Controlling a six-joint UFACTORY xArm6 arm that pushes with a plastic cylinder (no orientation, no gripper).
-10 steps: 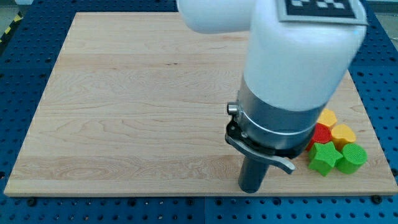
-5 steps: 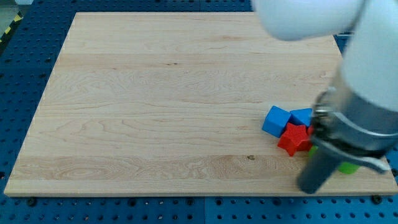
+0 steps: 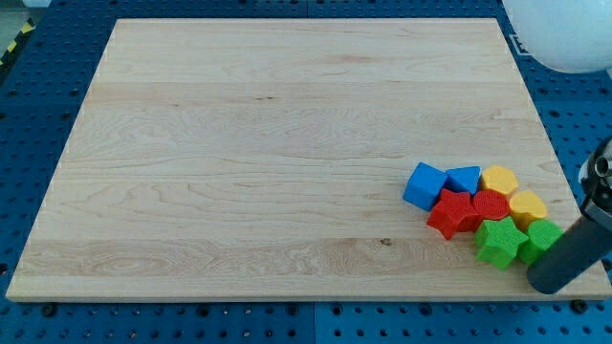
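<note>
My tip (image 3: 547, 285) sits at the board's lower right corner, just below and right of the green cylinder (image 3: 542, 235), which is nearest to it. The green star (image 3: 497, 243) lies to the tip's left. Above these sit the red star (image 3: 453, 212), a red cylinder-like block (image 3: 491, 204), a yellow block (image 3: 527, 204) and another yellow block (image 3: 498, 179). Two blue blocks stand at the cluster's upper left: a blue cube (image 3: 425, 185) and a second blue block (image 3: 464, 179). All the blocks are packed together.
The wooden board (image 3: 239, 143) lies on a blue perforated table (image 3: 29, 105). The white arm body (image 3: 564, 33) shows at the view's top right, and its dark collar (image 3: 601, 182) at the right edge.
The arm swept from the board's lower middle to the lower right corner. It uncovered the whole block cluster. The blocks themselves do not appear to have moved.
</note>
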